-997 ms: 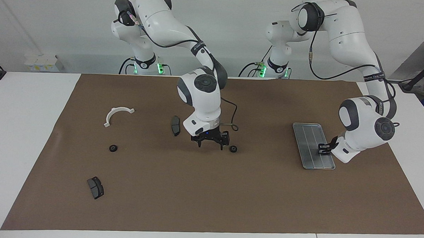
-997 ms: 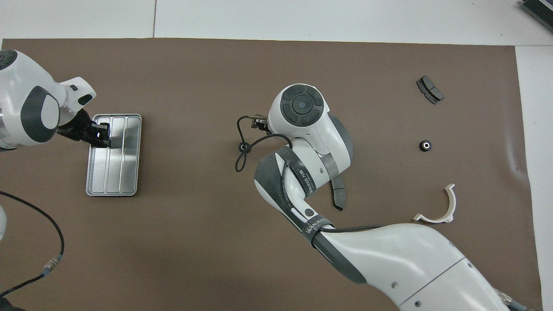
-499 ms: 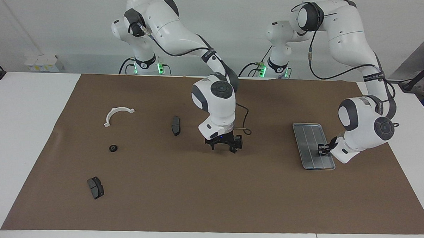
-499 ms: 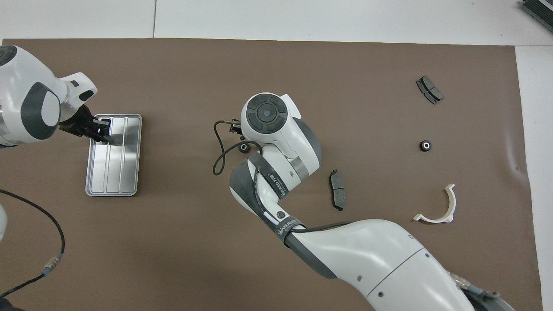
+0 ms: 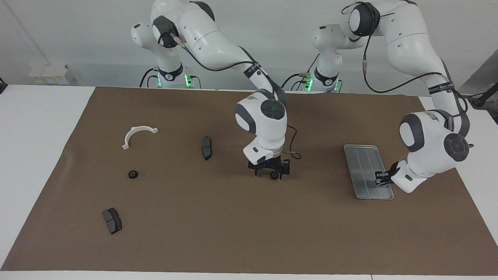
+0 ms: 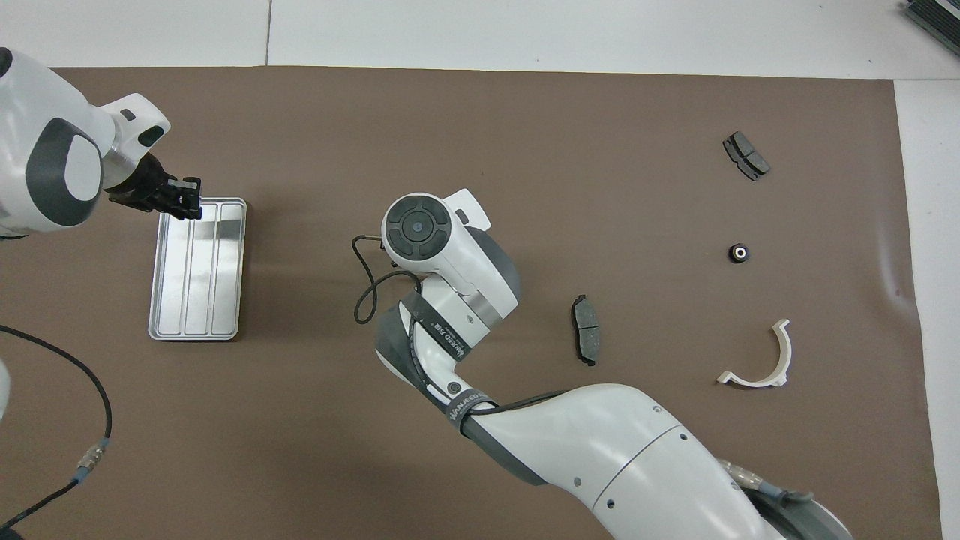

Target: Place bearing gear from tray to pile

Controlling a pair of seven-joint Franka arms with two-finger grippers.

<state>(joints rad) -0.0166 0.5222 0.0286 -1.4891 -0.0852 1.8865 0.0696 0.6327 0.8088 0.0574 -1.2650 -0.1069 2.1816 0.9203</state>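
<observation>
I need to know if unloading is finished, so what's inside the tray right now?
The tray shows only bare ridged metal. The left gripper hangs over its end farther from the robots, covering a small patch there.

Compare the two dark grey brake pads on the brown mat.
The dark grey brake pad near the middle is long and slim; the dark grey brake pad near the mat's corner looks shorter and broader. The middle one lies nearer to the robots, pointing straight away from them; the corner one lies farther off, askew. Both rest flat on the brown mat.
</observation>
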